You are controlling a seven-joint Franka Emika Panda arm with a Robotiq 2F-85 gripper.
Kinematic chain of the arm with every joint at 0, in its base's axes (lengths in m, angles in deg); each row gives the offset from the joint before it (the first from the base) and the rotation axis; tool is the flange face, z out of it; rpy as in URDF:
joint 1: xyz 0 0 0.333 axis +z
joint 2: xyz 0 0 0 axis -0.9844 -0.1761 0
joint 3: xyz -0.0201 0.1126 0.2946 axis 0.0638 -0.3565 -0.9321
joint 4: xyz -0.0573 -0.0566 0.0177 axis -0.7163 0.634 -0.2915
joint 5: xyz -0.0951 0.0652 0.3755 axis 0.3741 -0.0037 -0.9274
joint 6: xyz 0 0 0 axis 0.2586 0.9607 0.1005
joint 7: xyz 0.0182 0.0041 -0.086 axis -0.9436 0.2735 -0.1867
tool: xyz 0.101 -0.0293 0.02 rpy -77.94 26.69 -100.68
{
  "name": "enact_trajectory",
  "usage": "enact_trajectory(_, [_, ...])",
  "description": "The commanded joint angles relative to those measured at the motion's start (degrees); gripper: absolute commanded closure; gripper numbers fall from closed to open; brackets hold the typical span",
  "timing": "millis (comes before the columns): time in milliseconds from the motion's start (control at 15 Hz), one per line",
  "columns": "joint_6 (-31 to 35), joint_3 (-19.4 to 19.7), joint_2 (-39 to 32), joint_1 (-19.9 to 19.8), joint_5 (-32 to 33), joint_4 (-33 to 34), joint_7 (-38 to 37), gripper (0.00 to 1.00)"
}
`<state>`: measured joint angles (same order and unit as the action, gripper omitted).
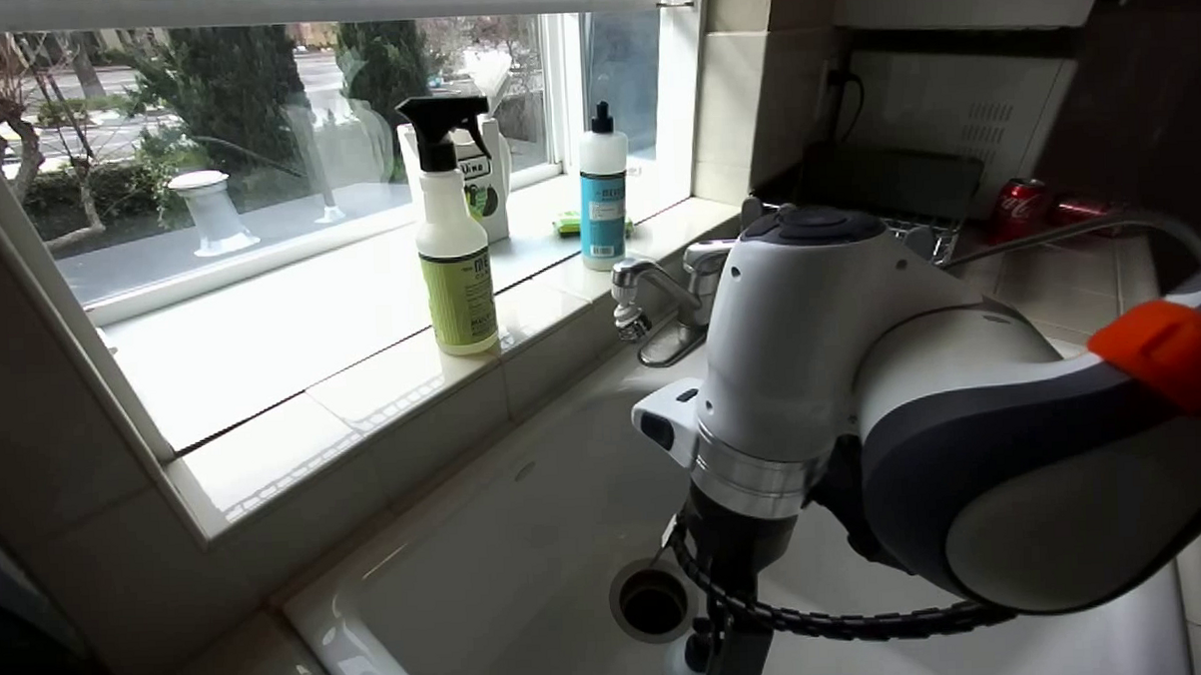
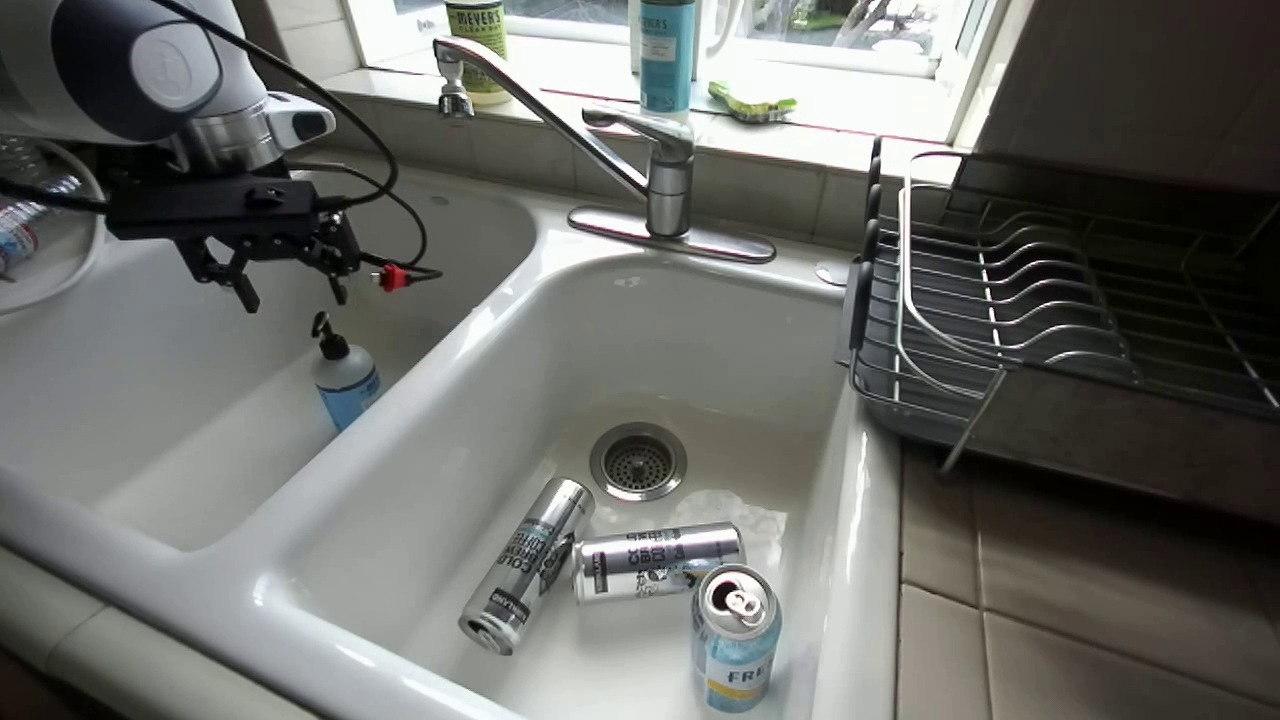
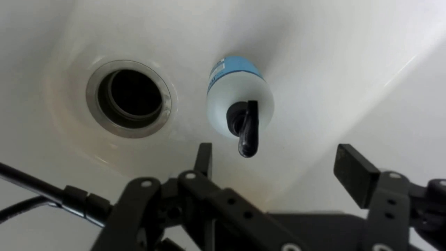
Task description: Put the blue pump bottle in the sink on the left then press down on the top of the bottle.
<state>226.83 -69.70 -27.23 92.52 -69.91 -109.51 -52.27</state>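
Fingers (image 3: pixel 355 177) spread wide and free, low in the wrist view! Pump bottle (image 3: pixel 240 87) stands upper centre, drain (image 3: pixel 130 97) left, bare sink floor (image 3: pixel 313 90) running right towards the wall (image 3: pixel 400 118).

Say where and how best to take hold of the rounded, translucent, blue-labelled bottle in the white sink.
Probably grip the bottle across its rounded upper body, from above: it stands upright, walled in by the sink, and the small black plastic pump head, jutting out sideways, likely offers a poorer hold.
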Motion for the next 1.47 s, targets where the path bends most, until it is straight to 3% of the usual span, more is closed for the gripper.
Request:
enact_trajectory(0, [-3.82, -0.07, 3.48, 0.56, -0.21, -0.81, -1.40, 0.40])
enact_trajectory(533, [-4.79, 0.63, 2.94, 0.32, -0.64, -0.19, -0.37, 0.99])
enact_trajectory(1400, [-4.74, 1.31, 0.38, 0.02, -0.32, 1.46, -0.66, 1.00])
